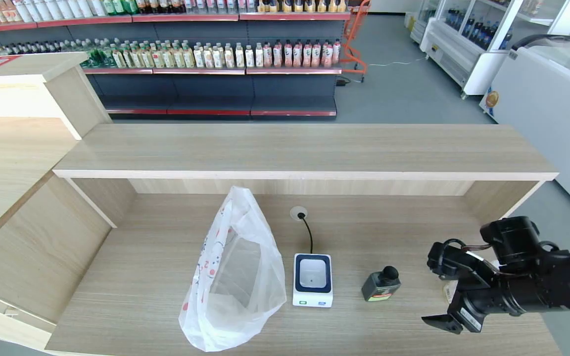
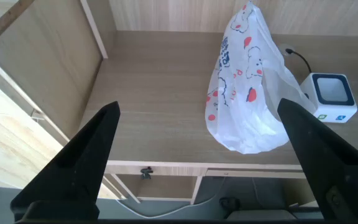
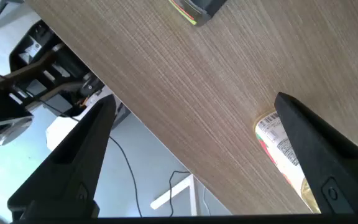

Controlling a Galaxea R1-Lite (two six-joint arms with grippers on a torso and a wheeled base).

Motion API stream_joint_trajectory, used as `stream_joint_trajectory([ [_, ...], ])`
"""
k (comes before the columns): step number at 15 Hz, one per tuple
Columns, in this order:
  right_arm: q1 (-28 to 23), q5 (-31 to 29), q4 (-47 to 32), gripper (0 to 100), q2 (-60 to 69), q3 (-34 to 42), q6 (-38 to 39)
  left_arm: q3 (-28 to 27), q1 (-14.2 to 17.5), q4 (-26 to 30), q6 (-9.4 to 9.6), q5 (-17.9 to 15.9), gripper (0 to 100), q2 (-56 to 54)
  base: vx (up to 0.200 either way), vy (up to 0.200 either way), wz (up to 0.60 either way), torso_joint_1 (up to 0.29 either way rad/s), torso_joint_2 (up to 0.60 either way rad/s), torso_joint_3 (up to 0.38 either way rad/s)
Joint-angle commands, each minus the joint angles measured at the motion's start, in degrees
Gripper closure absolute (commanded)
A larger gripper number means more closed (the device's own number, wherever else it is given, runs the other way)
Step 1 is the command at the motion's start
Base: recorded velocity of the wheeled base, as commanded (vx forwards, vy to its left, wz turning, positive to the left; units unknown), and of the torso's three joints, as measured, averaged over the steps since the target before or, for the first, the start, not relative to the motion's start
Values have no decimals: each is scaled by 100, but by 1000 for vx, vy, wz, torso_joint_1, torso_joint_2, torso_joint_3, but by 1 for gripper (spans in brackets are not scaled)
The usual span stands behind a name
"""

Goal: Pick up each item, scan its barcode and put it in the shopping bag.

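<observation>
The small bottle w/ a barcode label (image 3: 283,149) lay on its side at the right end of the tabletop (image 1: 156,277). The code side was turned up, so I think it could be scanned w/o much turning. The right gripper (image 3: 194,102) hung just above it, wide open and w/ nothing in it. One finger was right over the bottle, the other well apart, toward the near edge. So the bottle was not btw. the fingers yet, and in my judgement the gripper had to shift sideways before a grasp.

To the left stood a dark bottle w/ a black cap (image 1: 381,285), apart from the first one, prob. so that each item can be taken alone. Further left sat the white scanner (image 1: 313,280), its dark window facing up and its cable (image 1: 308,232) going into a hole in the tabletop. It was btw. the items and the bag, which makes sense: pick, pass over the window, then drop.

The plastic bag (image 1: 235,277), thin and white w/ red prints, stood just beside the scanner on its left, puffed up. Whether its mouth was open enough, or something was already inside, I could not tell. The left gripper (image 2: 199,106) was also wide open and empty, held at the near edge left of the bag, perhaps ready to help w/ the bag. W/ two items on the tabletop, the task looked approx. at its beginning.
</observation>
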State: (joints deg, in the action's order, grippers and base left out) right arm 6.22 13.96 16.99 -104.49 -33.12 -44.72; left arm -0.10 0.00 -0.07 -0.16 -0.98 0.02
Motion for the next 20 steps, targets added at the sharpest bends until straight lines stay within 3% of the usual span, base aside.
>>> stream_joint_trajectory([
  [1,55,213,76,0,-687,-309,-178,1,0,-1,-2,1,0,-2,0,0,0,0,0,0],
  [6,336,661,1386,0,-1698,-599,-283,1,0,-1,-2,1,0,-2,0,0,0,0,0,0],
  [12,618,775,2080,0,-2357,-994,-266,1,0,-1,-2,1,0,-2,0,0,0,0,0,0],
  [18,916,775,2203,0,-2700,-1443,-239,1,0,-1,-2,1,0,-2,0,0,0,0,0,0],
  [19,925,775,2203,100,-2691,-1434,-248,1,0,-1,-2,1,0,-2,0,0,0,0,0,0],
  [20,934,775,2203,100,-2665,-1443,-239,1,0,-1,-2,1,0,-2,0,0,0,0,0,0],
])
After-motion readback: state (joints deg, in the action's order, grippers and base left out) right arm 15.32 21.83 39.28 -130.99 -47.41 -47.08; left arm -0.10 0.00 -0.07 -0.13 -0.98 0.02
